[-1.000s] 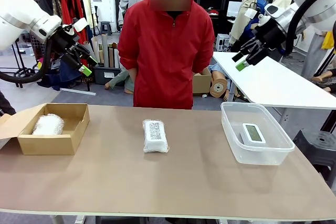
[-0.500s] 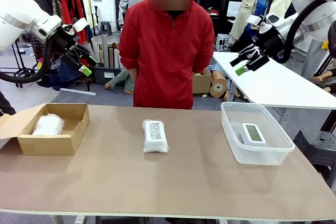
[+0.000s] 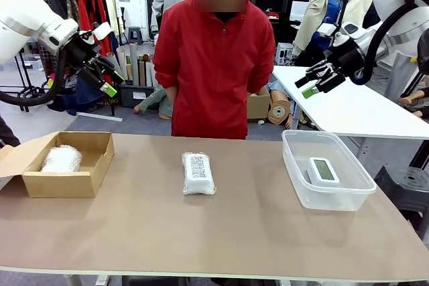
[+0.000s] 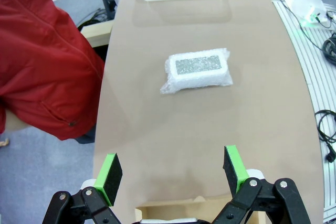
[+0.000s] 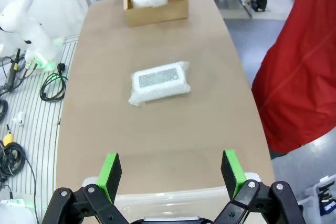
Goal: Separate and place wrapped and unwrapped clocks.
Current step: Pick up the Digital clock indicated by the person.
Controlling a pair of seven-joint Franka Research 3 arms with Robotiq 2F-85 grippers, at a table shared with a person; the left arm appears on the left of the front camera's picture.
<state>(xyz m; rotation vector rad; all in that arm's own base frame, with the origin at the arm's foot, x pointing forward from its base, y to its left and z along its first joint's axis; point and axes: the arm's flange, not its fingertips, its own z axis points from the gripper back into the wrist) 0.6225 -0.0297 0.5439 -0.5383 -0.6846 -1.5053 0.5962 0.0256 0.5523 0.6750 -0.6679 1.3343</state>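
- Table [image 3: 234, 232] — the three clocks sit well apart on it. The person's hands are partly hidden behind the red jacket.
- Cardboard box [image 3: 64, 184], robot's left end. Its near wall hides the base of what's inside.
- Clear tub [image 3: 328, 199], right end. Thin walls, so it probably slides if bumped.
- Left gripper [image 4: 173, 174] and right gripper [image 3: 305, 86] both hang high over their ends of the table, jaws wide apart, holding nothing.
- Wrapped clock [image 3: 198, 173] with its screen showing through, mid-table, lying flat and alone. I'd judge it light, with a hard core under soft, slippery bubble wrap. Pinch across the short sides, mid-length, and firmly enough to reach the core. The loose wrap at the ends is no good for a grip, and the screen is too blurred by the wrap to read.
- Plain wrapped clock [image 3: 61, 159], already in the box. The contents can't be made out through the wrap.
- Bare clock [image 3: 324, 170], in the tub — smooth hard shell, screen up, likely scratch-prone. The display is unreadable.
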